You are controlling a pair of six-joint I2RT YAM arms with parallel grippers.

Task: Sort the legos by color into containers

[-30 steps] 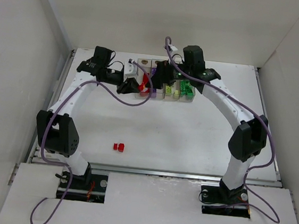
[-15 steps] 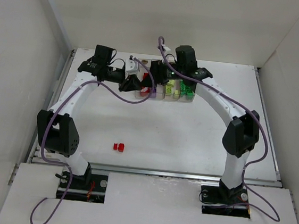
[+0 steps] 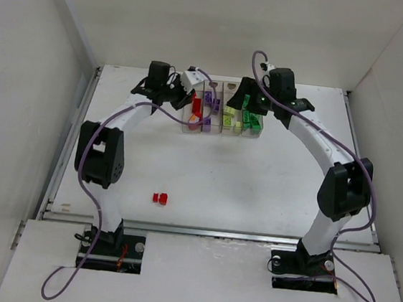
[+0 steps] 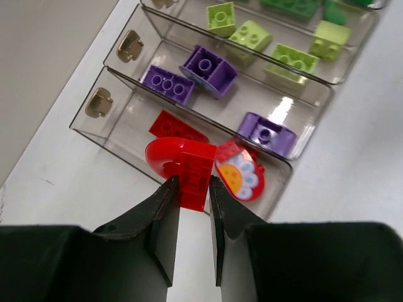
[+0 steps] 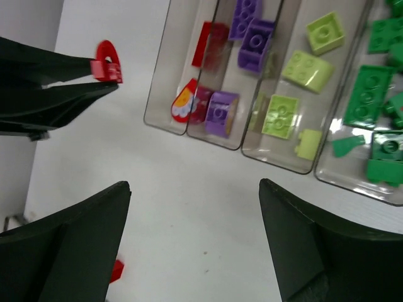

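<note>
your left gripper [image 4: 192, 189] is clamped on a red arch lego [image 4: 182, 167], pinched by its flat end with the curve pointing to the upper left of the wrist frame. a second ago that arm sat at the left end of the containers [image 3: 221, 131]. it has now reached further up the overhead frame and carried the arch with it. from the left wrist view the arch hangs above the red bin [image 4: 126, 119], roughly over its outer long wall. you cannot tell its height from here, and it may not be fully inside the rim.

your right gripper [image 5: 194, 184] has swung away from the middle bins towards the upper right of the overhead frame. its fingers are spread wide with nothing between them. that leaves the red end free for your left arm.

the red bin already has a flat red brick [image 4: 176, 129] and a printed red piece [image 4: 238, 171]. the purple, yellow-green and green bins to the right each show only their own colour.

for the task, this looks like the drop step. nudge the arch a little further over the bin floor before you let go, or it could catch the wall and tumble onto the table.

two small red legos lie side by side on the table at lower centre-left of the overhead frame, well apart from the bins. they look like the only pieces left outside them.
</note>
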